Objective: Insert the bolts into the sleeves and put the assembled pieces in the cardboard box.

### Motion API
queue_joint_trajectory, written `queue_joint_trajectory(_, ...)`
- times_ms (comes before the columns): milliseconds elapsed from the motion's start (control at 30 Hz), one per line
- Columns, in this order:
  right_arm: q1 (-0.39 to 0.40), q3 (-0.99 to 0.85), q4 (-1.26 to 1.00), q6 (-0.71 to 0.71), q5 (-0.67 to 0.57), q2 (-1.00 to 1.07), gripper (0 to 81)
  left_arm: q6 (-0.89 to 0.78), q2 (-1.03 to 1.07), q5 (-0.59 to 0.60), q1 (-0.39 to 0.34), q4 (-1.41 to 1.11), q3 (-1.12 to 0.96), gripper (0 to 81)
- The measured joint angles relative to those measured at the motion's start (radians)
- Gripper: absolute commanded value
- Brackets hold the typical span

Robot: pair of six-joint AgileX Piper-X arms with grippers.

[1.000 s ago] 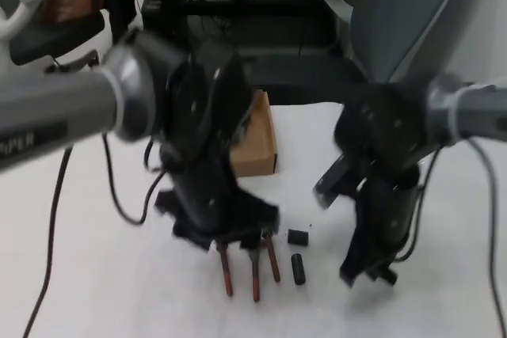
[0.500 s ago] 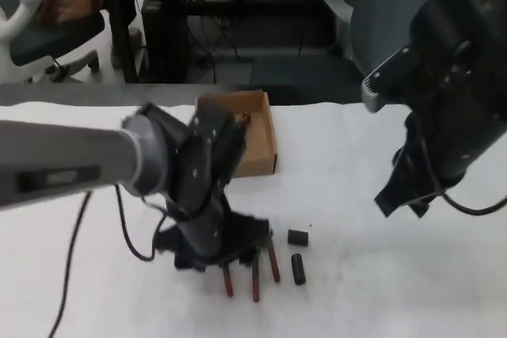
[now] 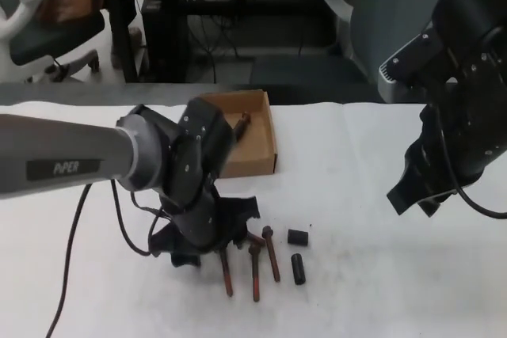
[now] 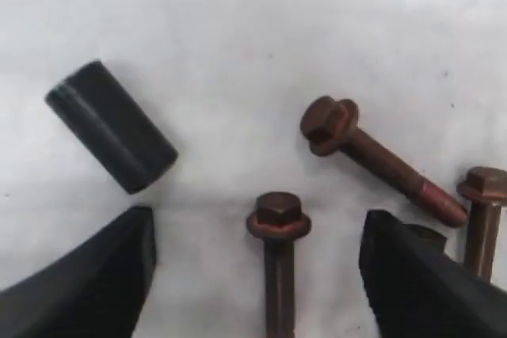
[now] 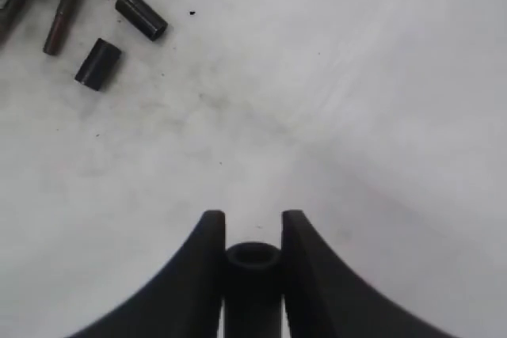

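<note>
While a sleeve [image 5: 252, 263] is clamped in the right gripper [image 5: 253, 219], the left gripper [image 4: 257, 223] is spread wide astride a bolt [image 4: 277, 231]; one piece [image 3: 242, 122] seems laid in the box [image 3: 257, 160], other bolts [image 3: 255, 271] and two sleeves [image 3: 297, 237] lie unjoined

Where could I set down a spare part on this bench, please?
Bare bench lies right of the two loose sleeves, and between the cardboard box and the right arm. It is crowded around the bolts under the left gripper.
</note>
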Motion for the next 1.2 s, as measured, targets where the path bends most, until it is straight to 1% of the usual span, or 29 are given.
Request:
queue_joint_trajectory(33,0.0,0.0,0.0,0.0,-0.002,0.0,0.0,0.001,0.003,0.003,0.004,0.001,0.0,48.7)
queue_joint_trajectory(233,0.0,0.0,-0.003,0.0,-0.002,0.0,0.0,0.02,0.024,0.06,0.012,-0.024,-0.008,48.6)
queue_joint_trajectory(400,0.0,0.0,-0.019,0.0,-0.002,0.0,0.0,0.02,0.043,0.061,-0.004,-0.045,-0.015,48.4)
queue_joint_trajectory(433,0.0,0.0,-0.021,0.0,-0.002,0.0,0.0,0.013,0.047,0.061,-0.006,-0.048,-0.015,47.0)
queue_joint_trajectory(467,0.0,0.0,-0.022,0.0,-0.002,0.0,0.0,0.009,0.048,0.062,-0.005,-0.049,-0.015,43.7)
queue_joint_trajectory(500,0.0,0.0,-0.022,0.0,-0.002,0.0,0.0,0.001,0.048,0.064,-0.007,-0.049,-0.015,38.5)
queue_joint_trajectory(533,0.0,0.0,-0.022,0.0,-0.002,0.0,0.0,-0.003,0.048,0.063,-0.006,-0.049,-0.015,29.1)
queue_joint_trajectory(600,0.0,0.0,-0.025,0.0,-0.002,0.0,0.0,-0.011,0.048,0.066,-0.006,-0.049,-0.015,6.0)
queue_joint_trajectory(633,0.0,0.0,-0.025,0.0,-0.002,0.0,0.0,-0.013,0.048,0.069,-0.006,-0.049,-0.015,1.3)
queue_joint_trajectory(867,0.0,0.0,-0.052,0.0,-0.011,0.0,0.0,0.035,0.048,0.099,-0.006,-0.043,-0.018,1.8)
queue_joint_trajectory(933,0.0,0.0,-0.084,0.0,-0.04,0.0,0.0,0.065,0.041,0.121,-0.006,-0.047,-0.018,1.8)
queue_joint_trajectory(1000,0.0,0.0,-0.134,0.0,-0.104,-0.002,0.4,0.1,0.022,0.143,-0.009,-0.045,-0.008,1.8)
queue_joint_trajectory(1100,0.003,0.0,-0.21,0.024,-0.186,-0.023,0.6,0.181,-0.064,0.131,-0.02,-0.024,0.021,1.8)
queue_joint_trajectory(1200,0.015,0.015,-0.282,0.042,-0.212,-0.065,0.6,0.265,-0.211,0.089,-0.021,-0.07,0.048,1.8)
